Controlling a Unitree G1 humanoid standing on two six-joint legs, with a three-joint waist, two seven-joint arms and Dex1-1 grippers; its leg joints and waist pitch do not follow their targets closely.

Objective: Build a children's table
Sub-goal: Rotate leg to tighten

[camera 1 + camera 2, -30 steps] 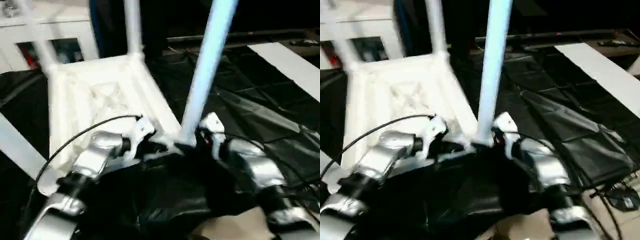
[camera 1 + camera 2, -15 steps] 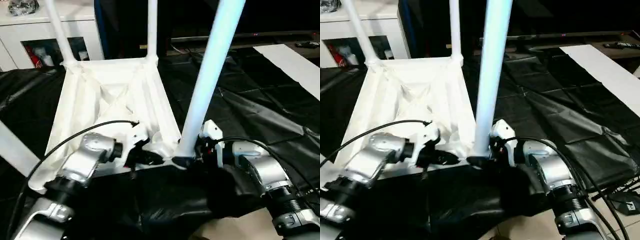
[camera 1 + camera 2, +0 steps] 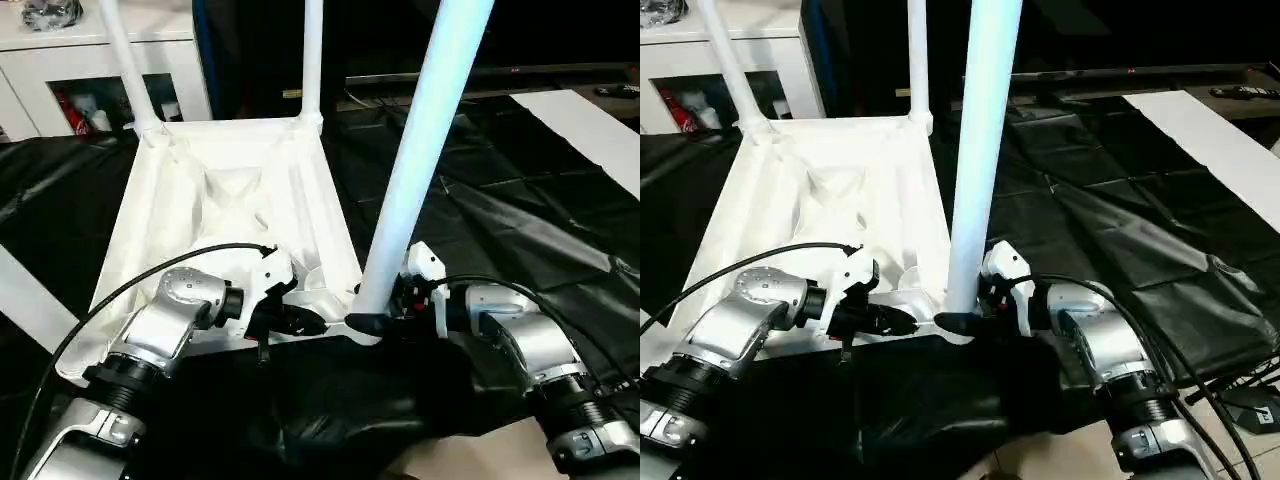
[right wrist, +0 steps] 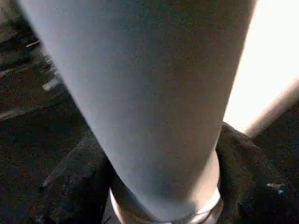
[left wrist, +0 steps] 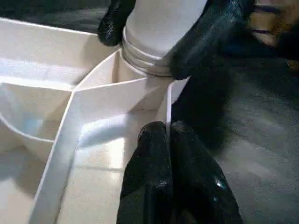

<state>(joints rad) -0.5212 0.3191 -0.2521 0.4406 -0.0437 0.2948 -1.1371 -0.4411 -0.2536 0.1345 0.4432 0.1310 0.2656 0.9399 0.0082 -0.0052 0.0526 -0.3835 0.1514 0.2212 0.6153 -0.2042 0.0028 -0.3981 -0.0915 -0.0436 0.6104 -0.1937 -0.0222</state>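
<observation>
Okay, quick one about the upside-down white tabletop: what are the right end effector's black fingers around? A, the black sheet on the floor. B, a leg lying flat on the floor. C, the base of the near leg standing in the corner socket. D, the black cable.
C: the left wrist view shows the right end effector with a black finger on each side of the near leg, just above its socket in the tabletop.
</observation>
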